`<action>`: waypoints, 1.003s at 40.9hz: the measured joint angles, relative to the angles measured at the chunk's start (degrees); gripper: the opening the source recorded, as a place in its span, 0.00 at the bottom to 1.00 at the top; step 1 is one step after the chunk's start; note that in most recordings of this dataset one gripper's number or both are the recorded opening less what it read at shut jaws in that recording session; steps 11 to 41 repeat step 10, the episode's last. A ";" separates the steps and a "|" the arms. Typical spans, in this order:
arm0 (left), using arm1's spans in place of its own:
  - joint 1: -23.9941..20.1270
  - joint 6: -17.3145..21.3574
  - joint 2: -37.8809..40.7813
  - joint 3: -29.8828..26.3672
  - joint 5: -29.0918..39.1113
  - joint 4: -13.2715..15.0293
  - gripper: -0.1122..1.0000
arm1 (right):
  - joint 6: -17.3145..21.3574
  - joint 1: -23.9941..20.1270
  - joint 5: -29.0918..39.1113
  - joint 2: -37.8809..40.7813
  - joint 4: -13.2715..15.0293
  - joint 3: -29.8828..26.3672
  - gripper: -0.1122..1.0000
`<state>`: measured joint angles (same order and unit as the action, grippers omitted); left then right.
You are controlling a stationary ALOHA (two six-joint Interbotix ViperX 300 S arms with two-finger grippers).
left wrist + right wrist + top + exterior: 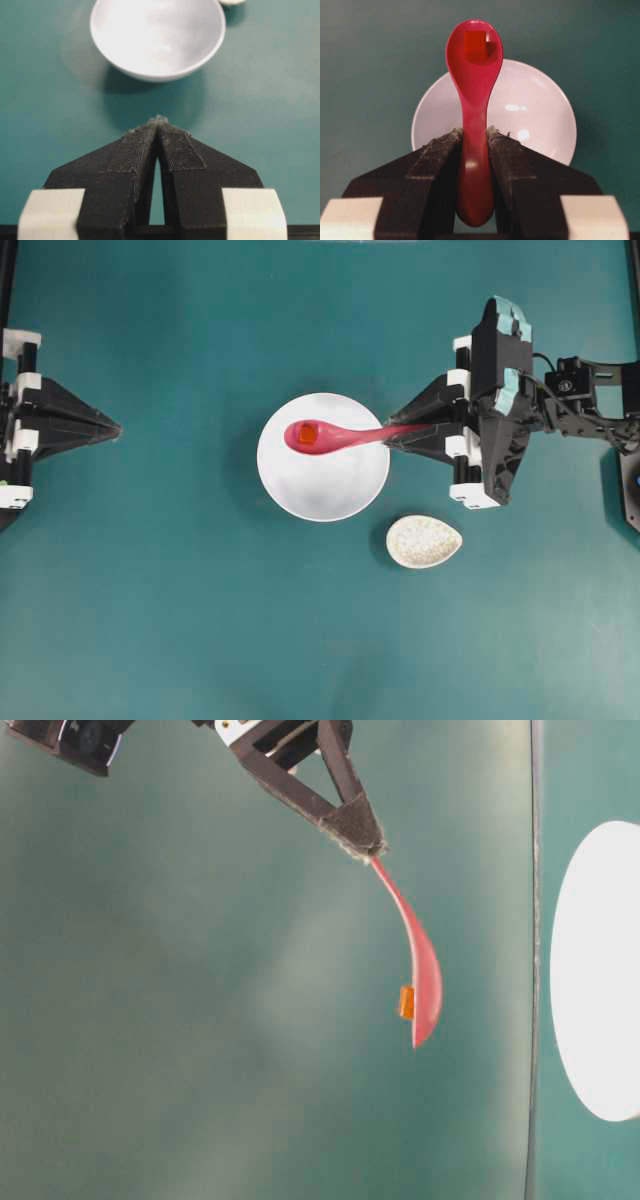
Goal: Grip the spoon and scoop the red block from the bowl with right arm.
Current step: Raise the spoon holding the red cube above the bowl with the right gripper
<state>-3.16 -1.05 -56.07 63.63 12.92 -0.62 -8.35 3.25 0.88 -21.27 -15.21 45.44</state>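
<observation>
I have the right gripper (475, 137) pinched on the spoon (474, 100) handle, scoop held above the bowl (345, 490) near the middle of the desk. The block (475, 44) sits in the scoop, so I judge the scooping step essentially done. Next I must keep the spoon level and lift slowly. My left gripper (159, 125) rests pressed together at the left edge.

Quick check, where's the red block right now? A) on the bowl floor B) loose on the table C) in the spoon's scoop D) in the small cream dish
C. The red block sits in the scoop of the spoon, which the right gripper holds by the handle above the bowl; the bowl itself looks empty from the left wrist view.
</observation>
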 measured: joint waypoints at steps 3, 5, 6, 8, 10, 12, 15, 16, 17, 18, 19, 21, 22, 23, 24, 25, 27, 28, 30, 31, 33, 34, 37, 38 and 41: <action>0.00 0.00 0.00 0.00 0.00 0.09 0.10 | 0.00 0.09 0.00 0.00 0.00 0.00 0.32; 0.09 0.00 0.00 0.00 0.00 0.09 0.10 | 0.00 0.00 -0.09 -0.09 0.00 0.00 0.32; 0.00 0.00 0.00 0.00 0.00 0.09 0.10 | 0.00 0.00 0.00 0.00 0.00 0.00 0.32; 0.00 0.00 0.00 0.00 0.00 0.09 0.10 | 0.00 0.00 0.00 0.00 0.00 0.00 0.32; 0.00 0.00 0.00 0.00 0.00 0.09 0.10 | 0.00 0.00 0.00 0.00 0.00 0.00 0.32; 0.00 0.00 0.00 0.00 0.00 0.09 0.10 | 0.00 0.00 0.00 0.00 0.00 0.00 0.32; 0.00 0.00 0.00 0.00 0.00 0.09 0.10 | 0.00 0.00 0.00 0.00 0.00 0.00 0.32; 0.00 0.00 0.00 0.00 0.00 0.09 0.10 | 0.00 0.00 0.00 0.00 0.00 0.00 0.32; 0.00 0.00 0.00 0.00 0.00 0.09 0.10 | 0.00 0.00 0.00 0.00 0.00 0.00 0.32; 0.00 0.00 0.00 0.00 0.00 0.09 0.10 | 0.00 0.00 0.00 0.00 0.00 0.00 0.32; 0.00 0.00 0.00 0.00 0.00 0.09 0.10 | 0.00 0.00 0.00 0.00 0.00 0.00 0.32; 0.00 0.00 0.00 0.00 0.00 0.09 0.10 | 0.00 0.00 0.00 0.00 0.00 0.00 0.32; 0.00 0.00 0.00 0.00 0.00 0.09 0.10 | 0.00 0.00 0.00 0.00 0.00 0.00 0.32; 0.00 0.00 0.00 0.00 0.00 0.09 0.10 | 0.00 0.00 0.00 0.00 0.00 0.00 0.32; 0.00 0.00 0.00 0.00 0.00 0.09 0.10 | 0.00 0.00 0.00 0.00 0.00 0.00 0.32; 0.00 0.00 0.00 0.00 0.00 0.09 0.10 | 0.00 0.00 0.00 0.00 0.00 0.00 0.32; 0.00 0.00 0.00 0.00 0.00 0.09 0.10 | 0.00 0.00 0.00 0.00 0.00 0.00 0.32; 0.00 0.00 0.00 0.00 0.00 0.09 0.10 | 0.00 0.00 0.00 0.00 0.00 0.00 0.32; 0.00 0.00 0.00 0.00 0.00 0.09 0.10 | 0.00 0.00 0.00 0.00 0.00 0.00 0.32; 0.00 0.00 0.00 0.00 0.00 0.09 0.10 | 0.00 0.00 0.00 0.00 0.00 0.00 0.32; 0.00 0.00 0.00 0.00 0.00 0.09 0.10 | 0.00 0.00 0.00 0.00 0.00 0.00 0.32; 0.00 0.00 0.00 0.00 0.00 0.09 0.10 | 0.00 0.00 0.00 0.00 0.00 0.00 0.32; 0.00 0.00 0.00 0.00 0.00 0.09 0.10 | 0.00 0.00 0.00 0.00 0.00 0.00 0.32; 0.00 0.00 0.00 0.00 0.00 0.09 0.10 | 0.00 0.00 0.00 0.00 0.00 0.00 0.32; 0.00 0.00 0.00 0.00 0.00 0.09 0.10 | 0.00 0.00 0.00 0.00 0.00 0.00 0.32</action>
